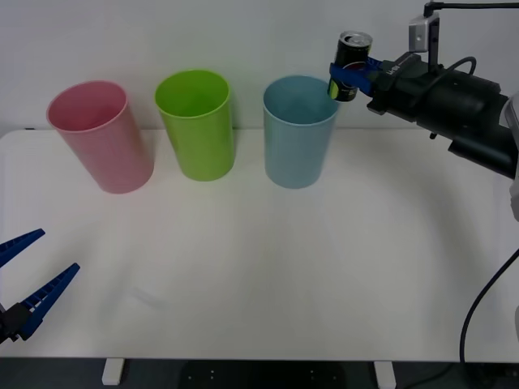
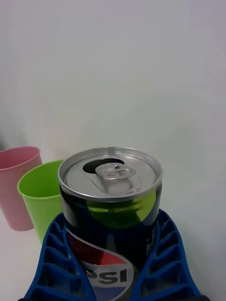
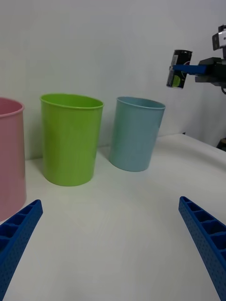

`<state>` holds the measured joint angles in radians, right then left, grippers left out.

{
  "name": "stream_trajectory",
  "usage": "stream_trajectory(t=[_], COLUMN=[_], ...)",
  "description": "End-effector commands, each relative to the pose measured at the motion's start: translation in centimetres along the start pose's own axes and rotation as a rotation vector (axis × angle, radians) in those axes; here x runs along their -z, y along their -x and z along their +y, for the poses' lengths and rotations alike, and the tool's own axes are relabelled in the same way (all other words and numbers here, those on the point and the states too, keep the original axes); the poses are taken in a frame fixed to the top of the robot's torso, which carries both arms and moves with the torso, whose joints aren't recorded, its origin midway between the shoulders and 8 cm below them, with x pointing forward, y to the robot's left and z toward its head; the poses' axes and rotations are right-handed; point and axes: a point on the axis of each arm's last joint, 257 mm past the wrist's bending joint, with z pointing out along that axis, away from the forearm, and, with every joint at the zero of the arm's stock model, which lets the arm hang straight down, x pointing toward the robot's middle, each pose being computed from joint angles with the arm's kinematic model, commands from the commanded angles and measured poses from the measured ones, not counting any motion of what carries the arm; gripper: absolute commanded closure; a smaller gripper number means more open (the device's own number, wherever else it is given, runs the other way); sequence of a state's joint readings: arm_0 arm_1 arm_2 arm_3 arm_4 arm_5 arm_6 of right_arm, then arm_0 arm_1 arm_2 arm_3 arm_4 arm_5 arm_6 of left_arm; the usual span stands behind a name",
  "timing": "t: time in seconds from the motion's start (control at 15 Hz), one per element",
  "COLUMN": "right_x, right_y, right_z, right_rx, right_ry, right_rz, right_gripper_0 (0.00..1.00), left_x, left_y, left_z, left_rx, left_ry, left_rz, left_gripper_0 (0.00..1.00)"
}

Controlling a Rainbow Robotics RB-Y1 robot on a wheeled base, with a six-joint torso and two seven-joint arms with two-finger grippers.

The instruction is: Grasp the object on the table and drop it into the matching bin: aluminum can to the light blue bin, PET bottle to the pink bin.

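My right gripper (image 1: pixel 350 74) is shut on the aluminum can (image 1: pixel 351 65), a small black can with a silver top, held upright in the air just above and to the right of the light blue bin's (image 1: pixel 298 130) rim. The can (image 2: pixel 111 221) sits between the blue fingers (image 2: pixel 54 263), its round logo facing the camera. From the left wrist, the can (image 3: pixel 179 69) hangs above and right of the light blue bin (image 3: pixel 136 133). The pink bin (image 1: pixel 100 134) stands at the far left of the row. My left gripper (image 1: pixel 24 279) rests open near the table's front left.
A lime green bin (image 1: pixel 195 122) stands between the pink and light blue bins, all along the back of the white table (image 1: pixel 259 275). A white wall rises right behind them. A black cable (image 1: pixel 478 308) hangs at the right edge.
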<state>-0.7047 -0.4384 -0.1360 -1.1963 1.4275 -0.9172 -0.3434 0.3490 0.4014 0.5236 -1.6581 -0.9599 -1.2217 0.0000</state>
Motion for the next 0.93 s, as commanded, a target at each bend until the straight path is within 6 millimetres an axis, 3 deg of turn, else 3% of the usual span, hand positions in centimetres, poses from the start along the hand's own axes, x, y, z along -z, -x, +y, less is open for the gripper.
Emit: stream_trajectory(t=[0.07, 0.6, 0.93], right_x=[-2.4, -8.4, -9.1], right_y=[-0.3, -0.8, -1.0], right_z=[-0.2, -0.2, 0.1], right_rx=[-0.005, -0.039, -0.028], right_ry=[-0.005, -0.091, -0.107], right_rz=[0.015, 0.005, 0.001], right_gripper_0=[1.00, 1.00, 1.00], left_x=[0.0, 0.0, 0.0], left_y=[0.0, 0.0, 0.0], left_z=[0.0, 0.0, 0.0], left_rx=[0.000, 0.000, 0.000], left_ry=[0.000, 0.000, 0.000], left_rz=[0.000, 0.000, 0.000], left_gripper_0=[0.00, 0.00, 0.00])
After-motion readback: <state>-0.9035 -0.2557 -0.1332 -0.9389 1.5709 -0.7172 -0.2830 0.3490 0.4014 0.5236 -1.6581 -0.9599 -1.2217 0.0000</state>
